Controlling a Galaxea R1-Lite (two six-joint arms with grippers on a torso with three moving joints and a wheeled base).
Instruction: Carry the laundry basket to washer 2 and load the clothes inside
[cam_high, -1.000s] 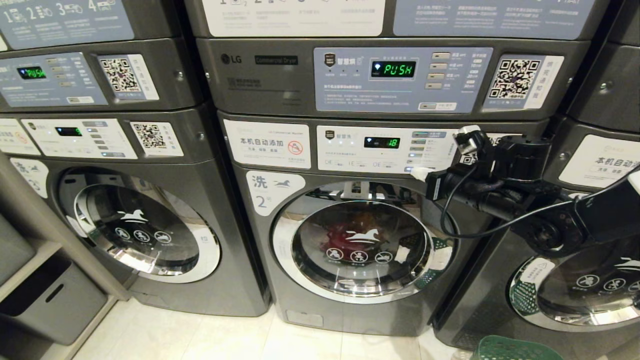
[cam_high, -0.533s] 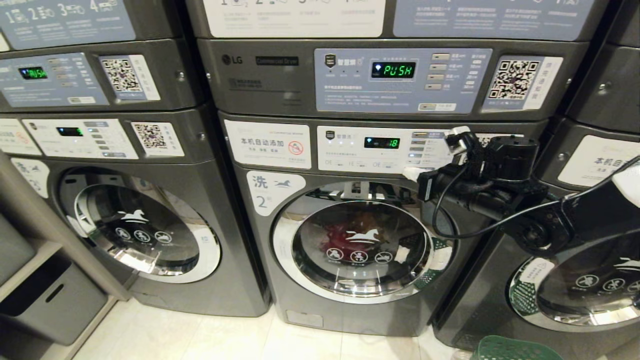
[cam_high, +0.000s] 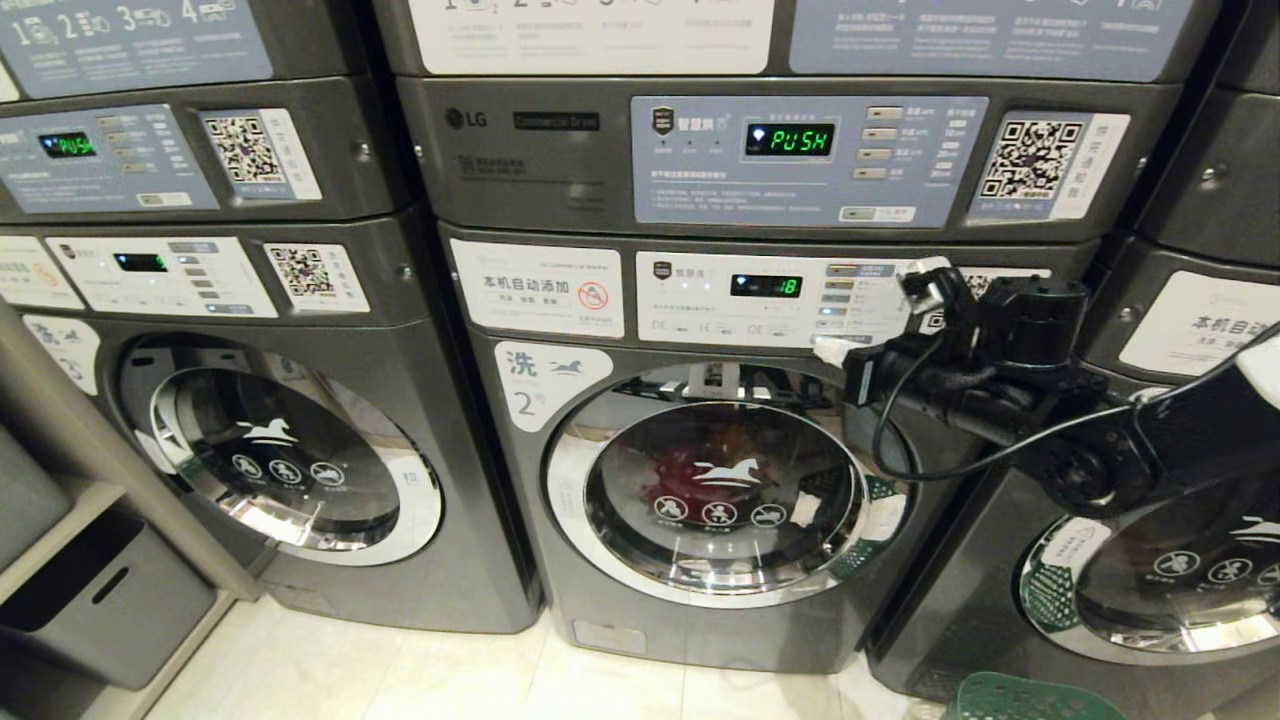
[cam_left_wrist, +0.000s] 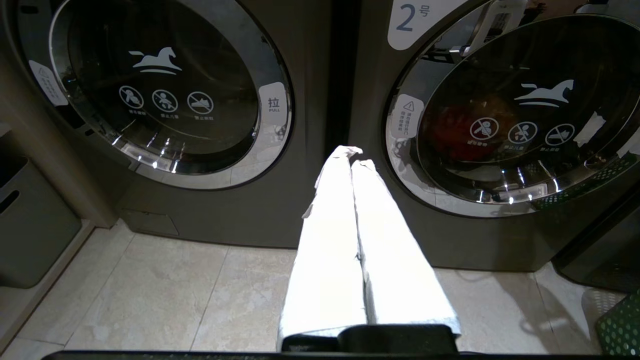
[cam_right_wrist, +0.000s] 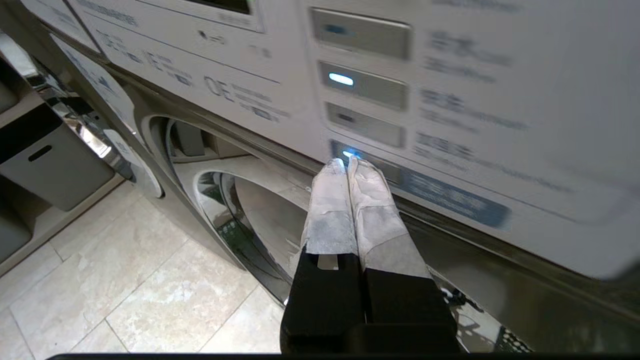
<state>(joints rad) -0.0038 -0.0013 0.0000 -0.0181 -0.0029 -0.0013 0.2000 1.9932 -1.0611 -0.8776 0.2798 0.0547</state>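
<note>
Washer 2 (cam_high: 700, 640) stands in the middle with its round glass door (cam_high: 725, 490) closed. Red clothes (cam_high: 672, 472) show dimly behind the glass, also in the left wrist view (cam_left_wrist: 450, 130). My right gripper (cam_high: 832, 350) is shut and empty. Its taped fingertips (cam_right_wrist: 347, 162) rest at a blue-lit button (cam_right_wrist: 340, 150) low on the washer's control panel (cam_high: 760, 300), whose display reads 18. My left gripper (cam_left_wrist: 352, 157) is shut and empty, held higher than the right one and pointing at the gap left of washer 2. The green laundry basket (cam_high: 1020, 700) sits on the floor at the lower right, mostly cut off.
Alike washers stand on the left (cam_high: 300, 470) and the right (cam_high: 1150, 580), with dryers (cam_high: 560, 150) stacked above. A grey bin (cam_high: 110, 600) sits in a low shelf at the far left. Pale tiled floor (cam_high: 400, 670) lies in front of the machines.
The right gripper has stayed at the lower panel button, wavering only slightly sideways. The door remains closed and the left arm has not moved.
</note>
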